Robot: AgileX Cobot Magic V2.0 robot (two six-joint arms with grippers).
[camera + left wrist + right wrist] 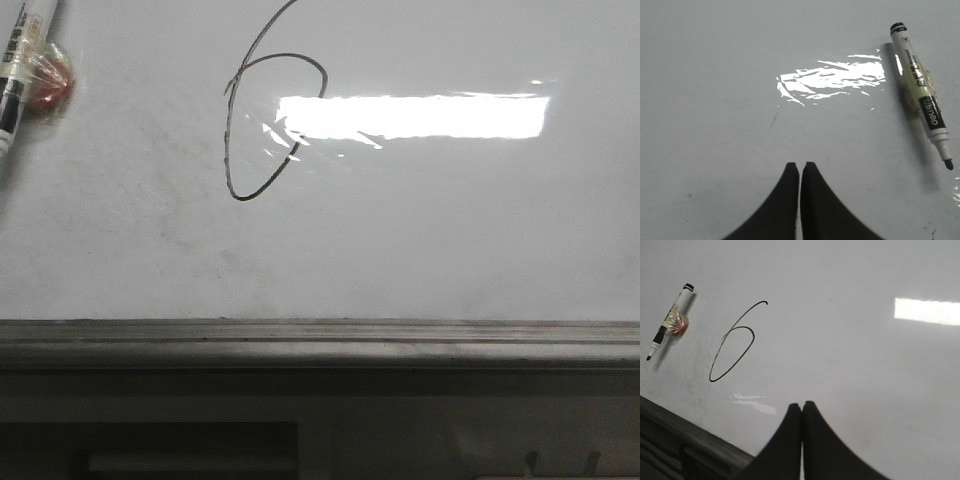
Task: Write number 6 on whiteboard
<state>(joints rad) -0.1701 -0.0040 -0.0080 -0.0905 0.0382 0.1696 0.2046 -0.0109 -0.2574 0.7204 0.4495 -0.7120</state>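
Observation:
The number 6 is a thin black line on the whiteboard, an oval loop with a tail rising off the top. It also shows in the right wrist view. A white marker with tape round it lies on the board at the far left, uncapped; it shows in the left wrist view and the right wrist view. My left gripper is shut and empty. My right gripper is shut and empty.
A grey metal ledge runs along the board's lower edge; it also shows in the right wrist view. A bright rectangular glare lies right of the 6. Faint grey smudges mark the board.

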